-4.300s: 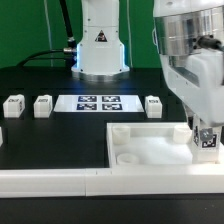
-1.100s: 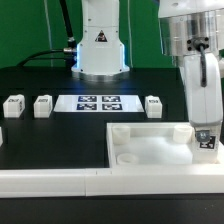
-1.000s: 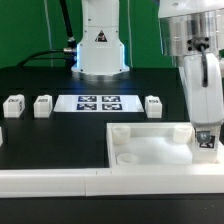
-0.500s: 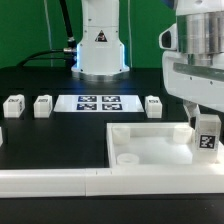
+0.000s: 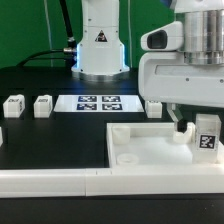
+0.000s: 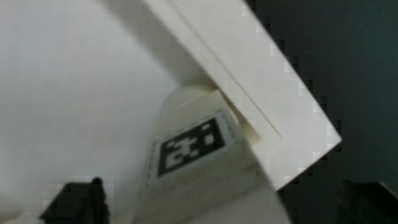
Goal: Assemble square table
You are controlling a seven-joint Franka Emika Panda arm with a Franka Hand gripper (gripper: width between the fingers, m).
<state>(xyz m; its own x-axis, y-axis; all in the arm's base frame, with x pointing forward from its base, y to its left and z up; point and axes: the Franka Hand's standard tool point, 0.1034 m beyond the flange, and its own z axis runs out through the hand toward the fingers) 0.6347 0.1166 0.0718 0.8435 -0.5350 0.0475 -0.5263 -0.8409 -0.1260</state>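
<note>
The gripper [image 6: 222,200] hangs open, fingers [image 6: 80,200] spread either side of the leg block [image 5: 207,135], which stands just beneath it at a corner of the square table [image 5: 150,150]. It should centre over the block, close squarely, then twist without tilting.

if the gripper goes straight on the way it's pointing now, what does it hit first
Probably the leg block: the wrist view shows it at the slab's rimmed corner, between the open gripper's fingers. Depth is unclear; the fingers may straddle it and reach the slab.
</note>
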